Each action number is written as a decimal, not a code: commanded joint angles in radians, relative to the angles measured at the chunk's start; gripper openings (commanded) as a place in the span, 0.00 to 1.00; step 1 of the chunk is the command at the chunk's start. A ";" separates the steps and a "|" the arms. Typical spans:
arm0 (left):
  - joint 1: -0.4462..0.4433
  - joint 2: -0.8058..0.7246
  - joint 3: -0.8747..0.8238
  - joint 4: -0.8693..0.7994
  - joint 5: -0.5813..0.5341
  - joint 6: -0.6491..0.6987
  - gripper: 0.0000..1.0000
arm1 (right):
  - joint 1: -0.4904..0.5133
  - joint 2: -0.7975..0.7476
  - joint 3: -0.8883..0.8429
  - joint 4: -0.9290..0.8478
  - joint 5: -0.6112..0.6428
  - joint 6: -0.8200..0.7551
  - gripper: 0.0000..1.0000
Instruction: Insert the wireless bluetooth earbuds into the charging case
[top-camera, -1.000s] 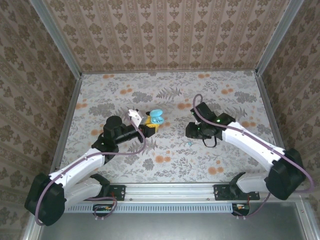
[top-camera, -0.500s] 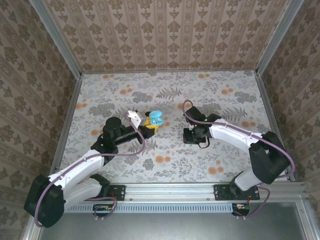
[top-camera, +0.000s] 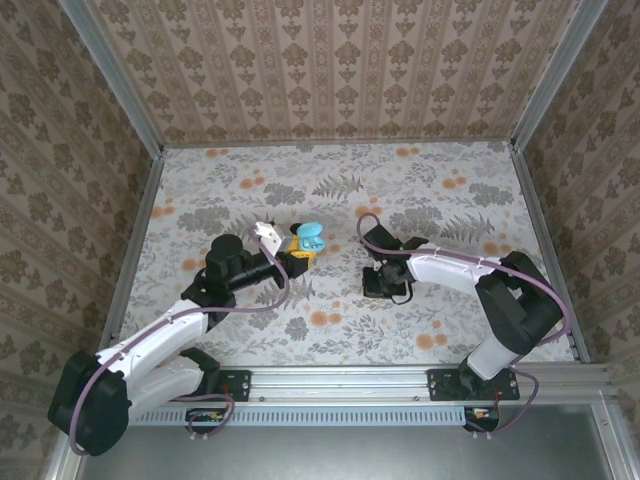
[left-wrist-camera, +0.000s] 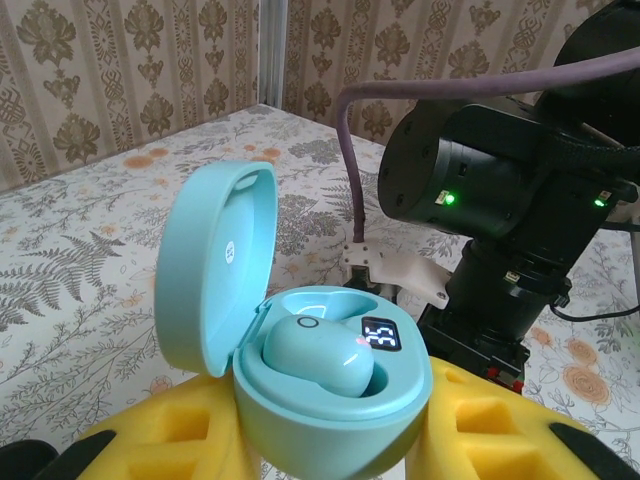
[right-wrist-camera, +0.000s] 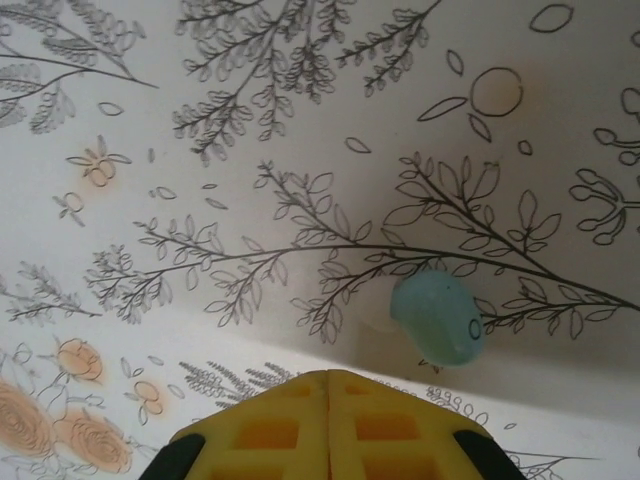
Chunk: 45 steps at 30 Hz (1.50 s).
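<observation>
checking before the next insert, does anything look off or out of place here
The loose earbud lies on the table just beyond the right gripper, whose jaws are shut with nothing between them, which looks like a missed grasp. The charging case sits open in the left gripper with the seated earbud inside.

Top cam overhead; L wrist faces R arm (left-wrist-camera: 500, 170), R wrist tabletop (right-wrist-camera: 250, 120).

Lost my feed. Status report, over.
Left end effector shut on open turquoise plastic clamshell charging case, one earbud seated. Right end effector shut, empty; turquoise earbud loose on table ahead.
</observation>
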 joint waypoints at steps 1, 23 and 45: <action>0.011 -0.004 0.000 0.001 0.002 0.001 0.20 | 0.002 0.032 0.003 -0.020 0.067 -0.001 0.07; 0.012 -0.013 -0.002 -0.005 -0.001 0.003 0.20 | -0.067 0.142 0.193 -0.146 0.226 -0.118 0.05; 0.022 -0.054 0.000 -0.045 -0.009 0.018 0.20 | -0.026 -0.006 0.266 -0.230 0.221 -0.414 0.25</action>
